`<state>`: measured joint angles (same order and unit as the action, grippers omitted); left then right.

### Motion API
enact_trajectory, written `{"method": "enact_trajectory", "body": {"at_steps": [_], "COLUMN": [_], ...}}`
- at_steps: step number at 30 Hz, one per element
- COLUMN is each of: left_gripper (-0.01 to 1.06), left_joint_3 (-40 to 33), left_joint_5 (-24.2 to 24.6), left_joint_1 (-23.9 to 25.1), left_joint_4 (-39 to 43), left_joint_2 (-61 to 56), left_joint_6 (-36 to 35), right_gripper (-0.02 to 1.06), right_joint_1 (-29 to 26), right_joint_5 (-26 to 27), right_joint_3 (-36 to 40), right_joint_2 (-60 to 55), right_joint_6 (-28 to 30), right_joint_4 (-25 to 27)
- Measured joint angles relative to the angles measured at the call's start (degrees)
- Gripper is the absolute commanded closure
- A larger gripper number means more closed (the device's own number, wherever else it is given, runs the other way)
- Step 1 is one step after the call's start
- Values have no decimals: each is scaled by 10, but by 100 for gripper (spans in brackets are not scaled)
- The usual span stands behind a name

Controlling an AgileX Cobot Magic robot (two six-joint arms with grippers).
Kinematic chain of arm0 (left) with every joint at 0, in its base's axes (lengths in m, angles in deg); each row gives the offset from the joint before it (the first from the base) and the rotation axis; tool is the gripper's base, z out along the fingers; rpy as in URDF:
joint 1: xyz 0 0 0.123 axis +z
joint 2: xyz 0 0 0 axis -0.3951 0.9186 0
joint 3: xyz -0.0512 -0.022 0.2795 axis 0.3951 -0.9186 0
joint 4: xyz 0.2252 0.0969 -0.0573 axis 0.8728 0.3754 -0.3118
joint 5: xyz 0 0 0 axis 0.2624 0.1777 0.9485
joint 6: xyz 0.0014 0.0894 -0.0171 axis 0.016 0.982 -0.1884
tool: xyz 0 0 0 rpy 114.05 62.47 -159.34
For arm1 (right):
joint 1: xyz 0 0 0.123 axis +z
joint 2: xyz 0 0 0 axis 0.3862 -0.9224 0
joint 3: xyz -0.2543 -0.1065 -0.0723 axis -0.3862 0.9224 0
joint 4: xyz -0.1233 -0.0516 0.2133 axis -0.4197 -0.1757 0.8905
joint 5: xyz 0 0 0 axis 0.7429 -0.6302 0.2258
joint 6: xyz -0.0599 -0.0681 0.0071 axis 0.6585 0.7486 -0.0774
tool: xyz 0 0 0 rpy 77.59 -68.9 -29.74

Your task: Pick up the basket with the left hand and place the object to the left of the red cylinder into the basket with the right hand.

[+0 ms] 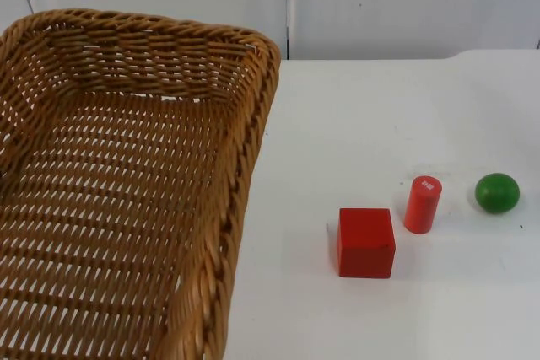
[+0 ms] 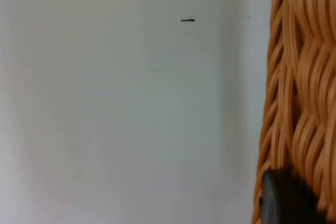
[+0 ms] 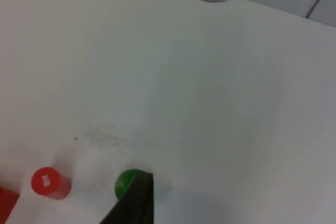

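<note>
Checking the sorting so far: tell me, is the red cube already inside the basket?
No. The red cube sits on the white table, beside the red cylinder, outside the wicker basket.

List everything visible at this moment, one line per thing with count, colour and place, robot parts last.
basket: one, tan wicker, resting at the table's left; its woven rim also appears in the left wrist view.
red cube: one, red, on the table, left of the red cylinder and nearer the front edge.
red cylinder: one, red, upright between the cube and the ball.
green ball: one, green, on the table, right of the cylinder.
table: one, white, ends at the wall.
partition wall: one, grey, behind the table.
left gripper: one, black, a fingertip against the basket's rim.
right gripper: one, black, above the table next to the green ball.
</note>
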<state>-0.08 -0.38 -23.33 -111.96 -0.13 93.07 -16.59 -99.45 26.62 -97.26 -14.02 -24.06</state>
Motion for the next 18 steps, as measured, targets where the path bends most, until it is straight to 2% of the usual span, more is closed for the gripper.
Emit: {"method": "enact_trajectory", "body": {"at_steps": [4, 8, 11, 14, 18], "left_gripper": [105, 105, 105, 105, 105], "left_joint_3": [0, 0, 0, 0, 0], "left_joint_5": [0, 0, 0, 0, 0], "left_joint_1": [0, 0, 0, 0, 0], "left_joint_4": [0, 0, 0, 0, 0], "left_joint_2": [0, 0, 0, 0, 0], "left_joint_6": [0, 1, 1, 1, 1], "right_gripper": [4, 5, 5, 8, 9], "right_joint_1": [41, 107, 138, 168, 219], "right_joint_5": [0, 0, -1, -10, -24], "right_joint_3": [-20, -41, -52, -62, -65], "right_joint_2": [-35, -89, -114, -139, -196], "right_joint_6": [32, 99, 124, 141, 197], "right_joint_4": [3, 3, 3, 4, 5]}}
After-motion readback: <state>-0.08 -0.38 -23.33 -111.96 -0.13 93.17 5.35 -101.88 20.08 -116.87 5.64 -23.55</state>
